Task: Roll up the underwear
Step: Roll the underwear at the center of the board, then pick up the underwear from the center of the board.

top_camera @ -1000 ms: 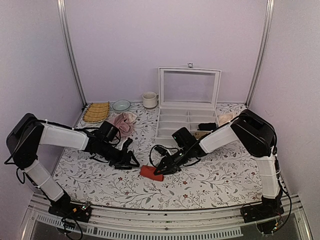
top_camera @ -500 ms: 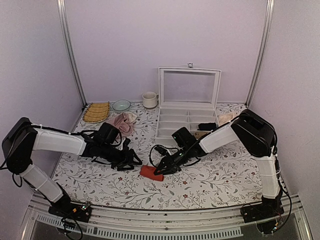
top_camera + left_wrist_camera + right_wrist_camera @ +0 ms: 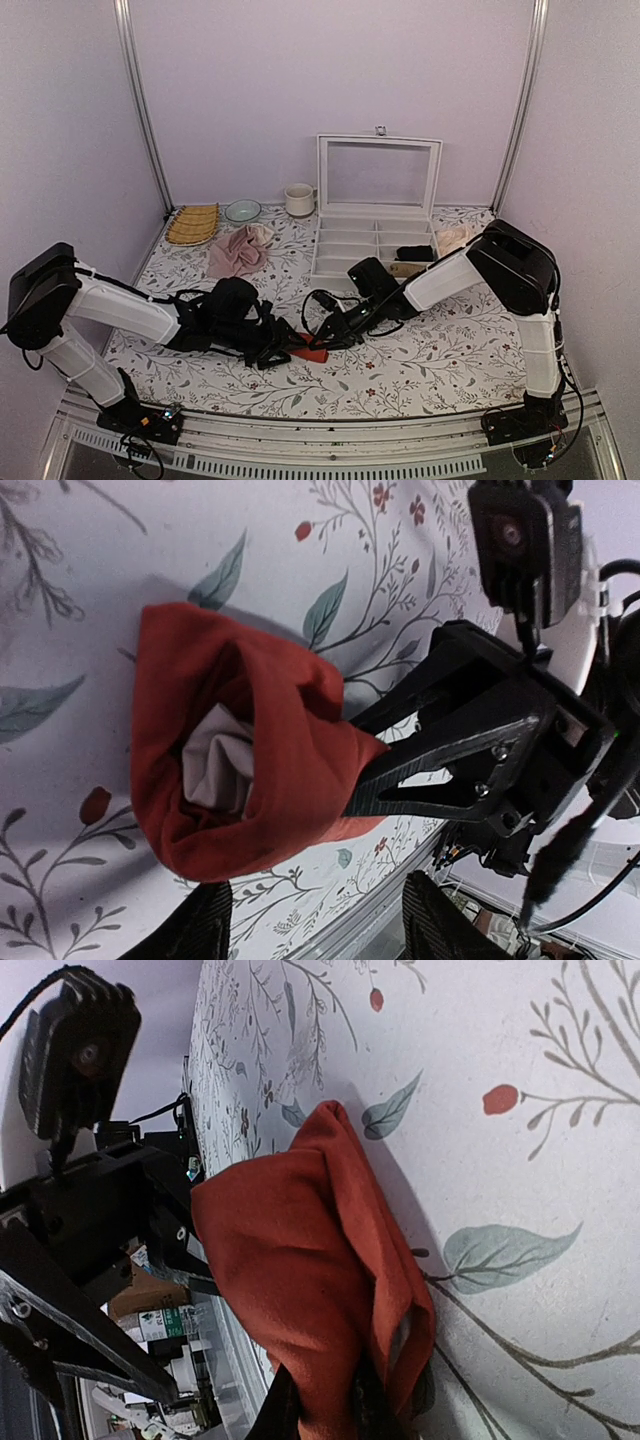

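Note:
The underwear (image 3: 240, 750) is a red-orange roll lying on the flowered table, with cream waistband cloth (image 3: 215, 760) showing at its open end. In the top view the underwear (image 3: 312, 347) lies at the front centre between the two grippers. My right gripper (image 3: 325, 1410) is shut on one end of the roll, red cloth pinched between its fingers; it also shows as the right gripper (image 3: 375, 770) reaching in from the right. My left gripper (image 3: 315, 925) is open just short of the roll, with nothing between its fingers (image 3: 195, 930). From above, the left gripper (image 3: 290, 348) is at the roll's left end.
A white compartment box (image 3: 375, 245) with its lid raised stands behind the right arm. A dusty-pink cloth (image 3: 238, 252) lies at the back left, a beige cloth (image 3: 452, 238) beside the box. A cup (image 3: 298, 200), a bowl (image 3: 242, 211) and a woven mat (image 3: 193, 224) line the back.
My left arm has swung right and forward from beside the pink cloth to the roll's left end, its jaws widening slightly. The right gripper keeps its hold in the same place.

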`<state>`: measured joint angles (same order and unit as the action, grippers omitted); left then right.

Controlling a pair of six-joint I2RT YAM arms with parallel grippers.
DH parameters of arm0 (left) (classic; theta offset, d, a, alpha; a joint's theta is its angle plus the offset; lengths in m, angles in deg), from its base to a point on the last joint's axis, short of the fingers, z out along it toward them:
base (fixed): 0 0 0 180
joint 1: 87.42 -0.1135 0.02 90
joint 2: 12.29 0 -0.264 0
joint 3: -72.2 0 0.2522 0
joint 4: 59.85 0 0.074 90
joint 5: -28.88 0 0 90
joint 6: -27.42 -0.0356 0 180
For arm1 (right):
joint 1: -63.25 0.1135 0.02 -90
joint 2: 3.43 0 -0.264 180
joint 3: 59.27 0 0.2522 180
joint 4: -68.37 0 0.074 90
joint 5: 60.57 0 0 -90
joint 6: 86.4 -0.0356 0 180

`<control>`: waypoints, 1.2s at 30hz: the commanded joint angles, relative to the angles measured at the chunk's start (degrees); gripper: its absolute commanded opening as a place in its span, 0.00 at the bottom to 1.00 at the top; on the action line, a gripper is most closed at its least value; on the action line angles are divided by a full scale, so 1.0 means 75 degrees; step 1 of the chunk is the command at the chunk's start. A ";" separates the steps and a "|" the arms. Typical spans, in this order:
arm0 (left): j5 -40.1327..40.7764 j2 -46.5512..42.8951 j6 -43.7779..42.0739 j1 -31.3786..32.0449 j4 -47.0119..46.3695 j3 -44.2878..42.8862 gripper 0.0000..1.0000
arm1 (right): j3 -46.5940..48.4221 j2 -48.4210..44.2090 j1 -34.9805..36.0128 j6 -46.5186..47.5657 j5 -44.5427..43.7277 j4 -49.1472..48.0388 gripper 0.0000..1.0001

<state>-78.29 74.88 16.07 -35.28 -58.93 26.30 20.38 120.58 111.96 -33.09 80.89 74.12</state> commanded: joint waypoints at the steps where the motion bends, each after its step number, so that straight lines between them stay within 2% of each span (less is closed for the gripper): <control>1: 0.0233 0.0222 0.0357 0.0419 -0.0751 0.0101 0.58 | -0.0764 0.0437 0.0039 -0.0137 -0.1940 0.1466 0.00; 6: 0.0233 -0.0049 0.0357 0.0616 0.0236 -0.0095 0.58 | -0.0819 0.0455 0.0037 -0.0298 -0.1952 0.1301 0.00; 13: 0.0233 0.0132 0.0357 0.0688 0.0026 0.0124 0.58 | -0.0914 0.0394 0.0136 -0.0507 -0.1890 0.1095 0.00; 14: 0.2227 0.0220 0.2285 0.0711 -0.0032 0.0156 0.54 | -0.0944 0.0403 0.0147 -0.0547 -0.1903 0.1067 0.00; 15: 0.2684 0.0300 0.2778 0.0731 -0.0188 0.0229 0.54 | -0.0971 0.0410 0.0158 -0.0590 -0.1881 0.1015 0.00; 17: 0.2684 0.0462 0.2778 0.0769 -0.0755 0.0505 0.54 | -0.0975 0.0414 0.0201 -0.0659 -0.1841 0.1005 0.00; 20: 0.2684 0.0595 0.2778 0.0777 -0.0938 0.0524 0.54 | -0.0988 0.0360 0.0281 -0.0685 -0.1863 0.1008 0.00; 30: 0.2684 0.0794 0.2778 0.0987 -0.0119 -0.0144 0.54 | -0.1073 0.0275 0.0318 -0.0755 -0.2004 0.0836 0.00; 31: 0.3241 0.0789 0.3448 0.1038 0.0054 -0.0235 0.52 | -0.1084 0.0265 0.0321 -0.0774 -0.2025 0.0809 0.00; 32: 0.3395 0.0771 0.3633 0.1085 0.0188 -0.0297 0.52 | -0.1102 0.0260 0.0318 -0.0788 -0.2024 0.0785 0.00; 36: 0.3616 0.0744 0.3868 0.1237 0.0319 -0.0406 0.52 | -0.1185 0.0202 0.0331 -0.0911 -0.2040 0.0655 0.00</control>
<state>-55.23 79.98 41.33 -27.74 -60.95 24.81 15.99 118.59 113.16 -39.10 76.50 66.45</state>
